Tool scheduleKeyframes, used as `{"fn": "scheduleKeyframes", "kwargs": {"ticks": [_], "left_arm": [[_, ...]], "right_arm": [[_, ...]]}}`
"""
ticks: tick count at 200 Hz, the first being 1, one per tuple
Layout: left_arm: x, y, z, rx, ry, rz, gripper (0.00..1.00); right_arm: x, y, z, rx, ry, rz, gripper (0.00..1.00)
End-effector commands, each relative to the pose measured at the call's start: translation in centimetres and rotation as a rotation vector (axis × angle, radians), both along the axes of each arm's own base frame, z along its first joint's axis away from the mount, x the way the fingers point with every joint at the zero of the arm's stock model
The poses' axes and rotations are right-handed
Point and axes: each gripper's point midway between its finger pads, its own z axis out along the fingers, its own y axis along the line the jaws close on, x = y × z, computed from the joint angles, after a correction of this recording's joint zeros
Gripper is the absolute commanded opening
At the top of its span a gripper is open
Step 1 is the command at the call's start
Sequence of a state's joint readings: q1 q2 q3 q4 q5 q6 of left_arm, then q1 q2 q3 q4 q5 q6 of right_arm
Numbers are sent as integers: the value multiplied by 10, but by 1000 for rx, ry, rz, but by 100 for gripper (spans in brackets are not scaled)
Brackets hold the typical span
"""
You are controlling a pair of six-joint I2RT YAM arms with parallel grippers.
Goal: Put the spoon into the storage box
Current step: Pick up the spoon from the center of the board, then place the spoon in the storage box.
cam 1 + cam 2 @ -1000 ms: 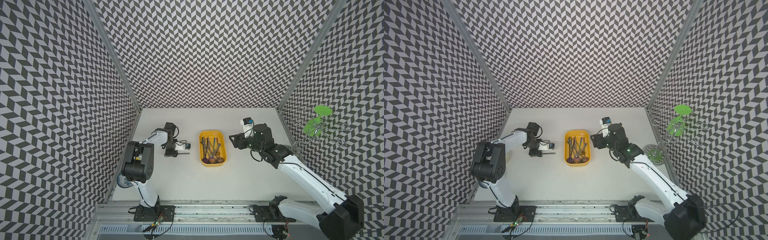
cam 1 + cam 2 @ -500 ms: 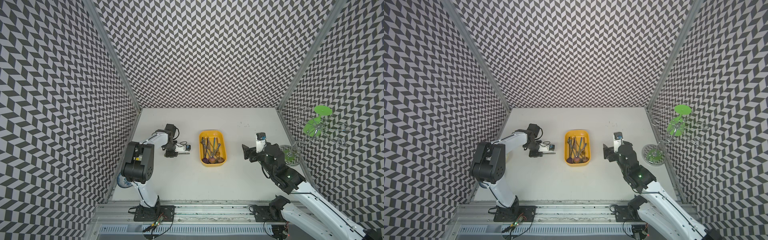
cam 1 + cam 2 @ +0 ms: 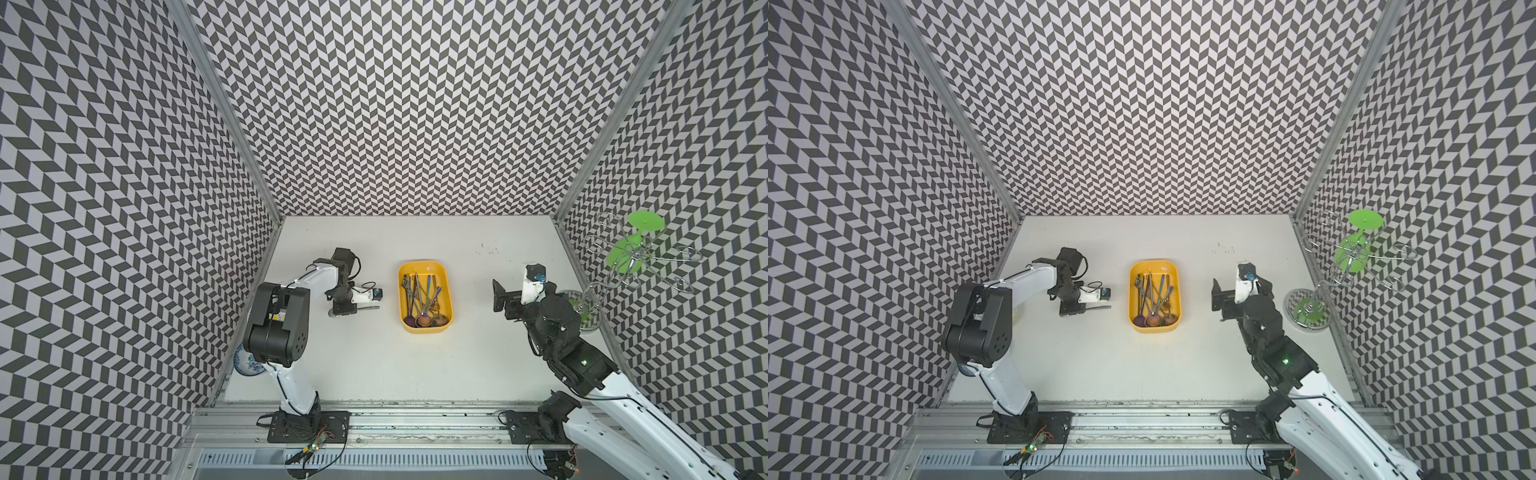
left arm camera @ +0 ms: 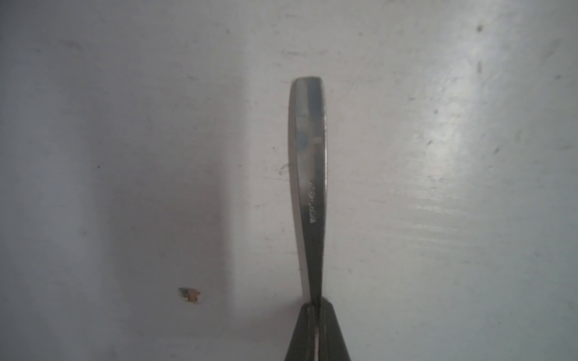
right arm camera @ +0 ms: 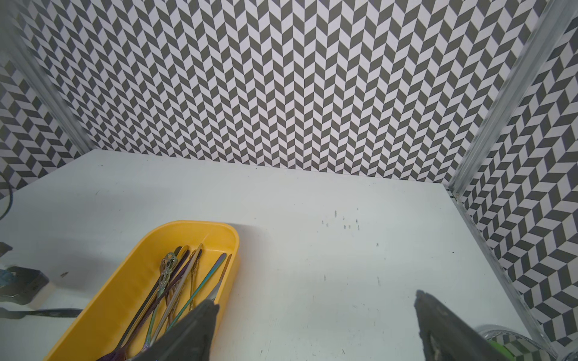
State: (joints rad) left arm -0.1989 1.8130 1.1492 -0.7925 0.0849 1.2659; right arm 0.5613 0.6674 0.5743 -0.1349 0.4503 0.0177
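**Left claw pinching the spoon beside the box, right claw spread**

Top views: I see the left claw [image 3: 338, 311] down at the worktop [image 3: 374, 365], just left of the yellow storage box [image 3: 424, 330]. A thin dark spoon [image 3: 369, 307] handle sticks out from it toward the box without reaching it. The same shows in both top views: left claw [image 3: 1068, 311], spoon [image 3: 1099, 308], storage box [image 3: 1152, 330]. Several other spoons [image 3: 424, 295] lie lengthwise inside the box. The right claw [image 3: 505, 301] hangs on the box's far side, well apart from it, jaws spread and holding nothing. Behind it a wire rack [image 3: 631, 253] carries a green cup.

Left wrist: the 2 fingers [image 4: 300, 337] of the left claw [image 4: 316, 315] are pressed together on the narrow part of the spoon [image 4: 309, 156]. Its flat handle end reaches out low over the worktop. I cannot tell whether it touches. The bowl end is hidden.

Right wrist: the right claw [image 5: 316, 331] stands wide apart, 1 finger [image 5: 194, 331] over the storage box [image 5: 131, 281] corner.
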Motion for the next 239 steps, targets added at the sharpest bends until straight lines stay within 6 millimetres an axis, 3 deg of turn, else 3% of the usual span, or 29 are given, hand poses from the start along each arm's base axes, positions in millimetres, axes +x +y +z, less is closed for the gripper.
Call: {"fn": "scheduleKeyframes", "kwargs": {"ticks": [1, 39, 73, 122, 142, 166, 211, 239], "left_arm": [[-3, -18, 20, -80, 10, 45, 0], [1, -48, 81, -257, -4, 110, 0], [7, -90, 149, -510, 33, 168, 0], [8, -156, 186, -811, 177, 314, 0], [6, -179, 187, -929, 303, 470, 0], [8, -191, 179, -999, 396, 669, 0], [2, -203, 137, -973, 552, 907, 0], [0, -216, 122, -945, 603, 971, 0]], "right_arm": [[-1, -6, 16, 28, -72, -33, 100], [-1, -4, 16, 38, -69, -26, 100], [0, -6, 13, 29, -59, -42, 100], [1, -6, 9, 23, -47, -44, 100], [0, -4, 9, 28, -45, -30, 100], [1, -6, 7, 20, -42, -45, 100], [1, -6, 7, 20, -46, -47, 100], [1, -3, 8, 25, -45, -29, 100]]}}
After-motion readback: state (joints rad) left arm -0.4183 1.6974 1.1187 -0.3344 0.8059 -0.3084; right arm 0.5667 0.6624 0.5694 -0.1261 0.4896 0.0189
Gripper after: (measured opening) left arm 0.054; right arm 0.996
